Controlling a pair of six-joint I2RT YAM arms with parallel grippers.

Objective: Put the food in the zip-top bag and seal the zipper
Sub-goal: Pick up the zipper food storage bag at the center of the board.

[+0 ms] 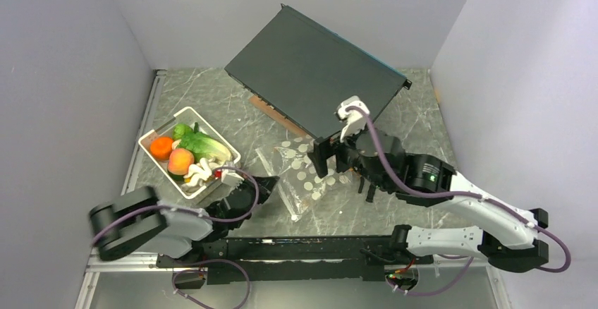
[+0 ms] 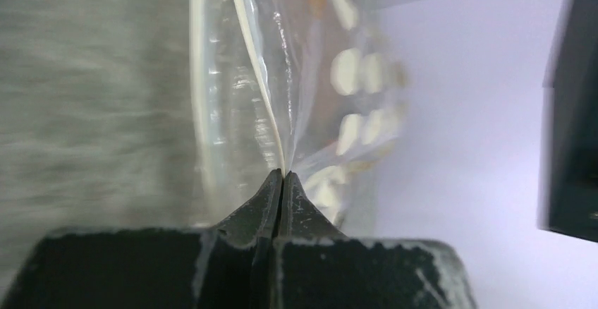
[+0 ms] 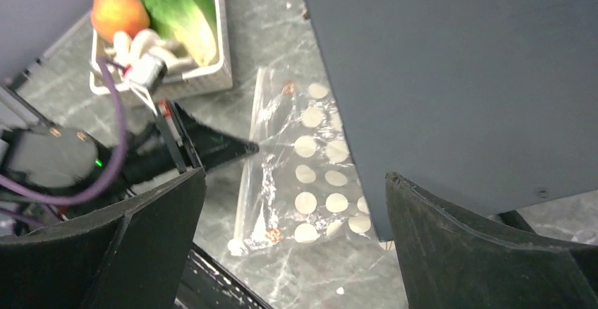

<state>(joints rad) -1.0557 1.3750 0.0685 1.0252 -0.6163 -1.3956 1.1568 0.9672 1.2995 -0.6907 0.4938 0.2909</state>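
The zip-top bag (image 1: 303,175) lies flat on the marble table, clear with white dots, nothing visibly inside. My left gripper (image 1: 271,182) is shut on its mouth edge. In the left wrist view the whitish zipper (image 2: 257,76) runs straight into the closed tips of the left gripper (image 2: 282,173). My right gripper (image 3: 294,176) hangs open above the bag (image 3: 317,147), touching nothing. The food sits in a white basket (image 1: 163,170): lettuce (image 1: 204,145), an orange (image 1: 161,147), a peach-coloured fruit (image 1: 181,161), a green fruit (image 1: 182,130) and mushrooms (image 1: 197,173).
A large dark flat box (image 1: 317,76) stands tilted behind the bag and overhangs its far side. A brown strip (image 1: 271,111) lies along the box's front edge. Grey walls close in left, right and back. A black rail (image 1: 296,249) runs along the near edge.
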